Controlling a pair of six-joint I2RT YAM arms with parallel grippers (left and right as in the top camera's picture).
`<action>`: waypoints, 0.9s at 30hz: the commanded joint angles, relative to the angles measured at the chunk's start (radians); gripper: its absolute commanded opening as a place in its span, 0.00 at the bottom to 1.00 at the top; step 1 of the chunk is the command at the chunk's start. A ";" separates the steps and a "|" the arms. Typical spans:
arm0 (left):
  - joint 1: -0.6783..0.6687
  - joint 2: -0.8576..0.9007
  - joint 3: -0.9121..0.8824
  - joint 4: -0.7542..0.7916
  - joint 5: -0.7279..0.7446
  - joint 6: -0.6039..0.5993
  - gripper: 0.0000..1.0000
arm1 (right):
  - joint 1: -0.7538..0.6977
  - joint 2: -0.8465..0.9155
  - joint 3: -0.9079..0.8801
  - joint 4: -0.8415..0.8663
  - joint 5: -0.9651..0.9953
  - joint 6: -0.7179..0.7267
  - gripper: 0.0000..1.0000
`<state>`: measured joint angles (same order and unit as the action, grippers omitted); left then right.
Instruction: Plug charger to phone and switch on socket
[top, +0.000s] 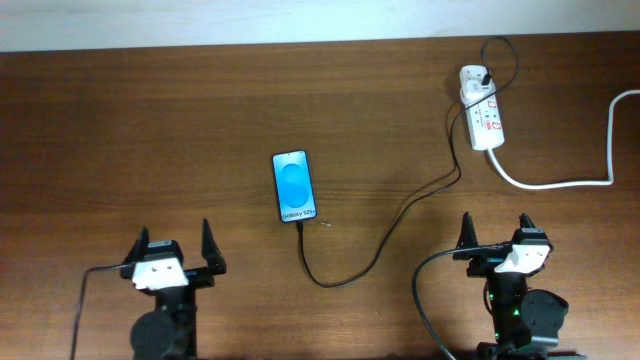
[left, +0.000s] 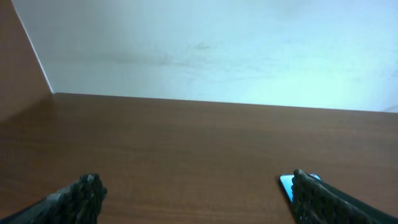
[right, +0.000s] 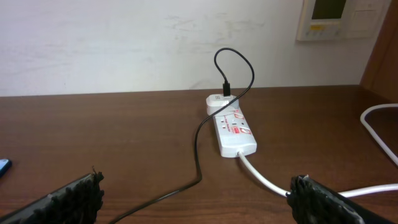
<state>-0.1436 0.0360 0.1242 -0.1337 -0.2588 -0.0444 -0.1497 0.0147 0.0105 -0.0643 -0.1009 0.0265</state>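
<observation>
Phone (top: 294, 186) lies forward-right of left gripper (top: 175, 236), well apart.

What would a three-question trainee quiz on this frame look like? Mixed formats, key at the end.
1. Multiple choice: one end of the thin black charger cable lies at the slim blue-screened smartphone. Where does the other end lead?
A) the white power strip
B) a laptop
C) off the table's left edge

2. True or false: the left gripper holds the smartphone.

3. Fill in: the right gripper has its jaws ___ and holds nothing.

Key: 1 A; 2 false; 3 open.
</observation>
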 joint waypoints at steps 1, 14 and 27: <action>0.026 -0.031 -0.115 0.121 0.053 0.019 0.99 | 0.006 -0.009 -0.005 -0.006 0.008 0.008 0.98; 0.035 -0.031 -0.116 0.066 0.106 0.154 0.99 | 0.006 -0.009 -0.005 -0.006 0.008 0.008 0.98; 0.035 -0.031 -0.116 0.066 0.106 0.155 0.99 | 0.006 -0.009 -0.005 -0.006 0.008 0.008 0.98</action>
<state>-0.1135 0.0154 0.0120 -0.0631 -0.1673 0.0906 -0.1497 0.0147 0.0105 -0.0643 -0.1009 0.0265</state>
